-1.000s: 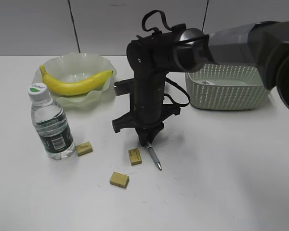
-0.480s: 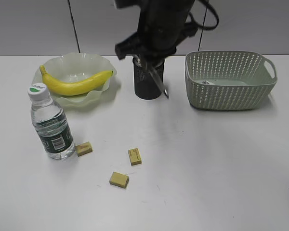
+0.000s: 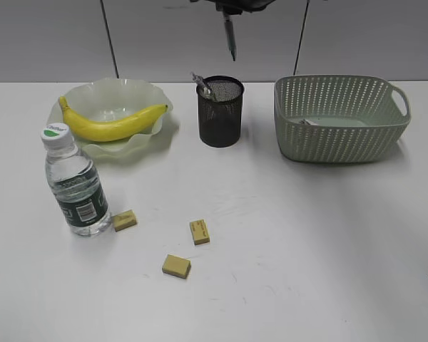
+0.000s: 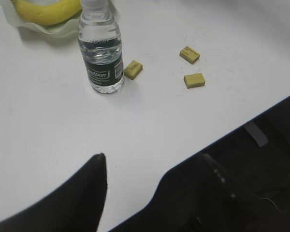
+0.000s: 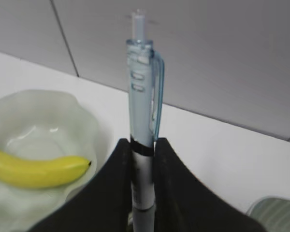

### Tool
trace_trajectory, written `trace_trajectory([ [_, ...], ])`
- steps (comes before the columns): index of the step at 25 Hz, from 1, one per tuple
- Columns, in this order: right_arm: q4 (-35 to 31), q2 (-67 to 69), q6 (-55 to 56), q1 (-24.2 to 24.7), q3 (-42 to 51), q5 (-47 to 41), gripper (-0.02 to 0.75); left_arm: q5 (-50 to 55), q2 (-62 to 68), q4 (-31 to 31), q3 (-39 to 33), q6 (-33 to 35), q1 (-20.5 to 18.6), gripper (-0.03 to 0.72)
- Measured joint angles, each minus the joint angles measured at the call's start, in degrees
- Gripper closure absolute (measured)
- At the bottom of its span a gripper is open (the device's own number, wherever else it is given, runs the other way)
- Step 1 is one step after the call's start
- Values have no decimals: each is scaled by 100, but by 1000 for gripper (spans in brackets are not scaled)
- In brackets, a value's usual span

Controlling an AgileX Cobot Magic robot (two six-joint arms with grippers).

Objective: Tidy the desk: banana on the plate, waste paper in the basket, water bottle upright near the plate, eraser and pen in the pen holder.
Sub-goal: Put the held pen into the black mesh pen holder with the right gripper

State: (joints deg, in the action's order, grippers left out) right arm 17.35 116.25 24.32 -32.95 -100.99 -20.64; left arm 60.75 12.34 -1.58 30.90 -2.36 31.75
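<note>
1. Plain white flat desk (image 3: 328, 249); it carries every item below

2. Pale green rectangular perforated plastic basket (image 3: 339, 121) at the rear right of the desk; a flat pale scrap lies inside it, too indistinct to identify

3. Translucent pale green plate with a wavy ruffled rim (image 3: 114, 96) at the rear left; the whole curved yellow banana (image 3: 114, 125) rests inside it

4. Small clear plastic water bottle with dark green label and white cap (image 3: 73, 182) stands upright in front of the plate, near it but not touching

5. Black wire-mesh cylindrical pen holder (image 3: 220, 112) stands between plate and basket; a slim grey object leans against its inner rim

6. Right gripper (image 5: 144, 159) clenched on the light-blue translucent clip pen (image 5: 144, 116); in the exterior view the pen hangs tip-down above the holder, clear of its rim

7. Left gripper (image 4: 150, 179) released, jaws spread and holding nothing, above the near edge of the desk

8. Three small yellow rectangular erasers (image 3: 199, 231) lie on the desk; one sits just beside the bottle base, two lie further right
</note>
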Motion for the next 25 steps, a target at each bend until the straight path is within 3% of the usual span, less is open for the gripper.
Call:
trace_trajectory([
  [9,121,857,210,191,6,1664,626,0,0,6,0,0,0,253],
  [22,514,1575,210,191,35,1487,619,0,0,17,0,0,0,253],
  [25,514,1599,210,191,35,1252,507,0,0,17,0,0,0,254],
])
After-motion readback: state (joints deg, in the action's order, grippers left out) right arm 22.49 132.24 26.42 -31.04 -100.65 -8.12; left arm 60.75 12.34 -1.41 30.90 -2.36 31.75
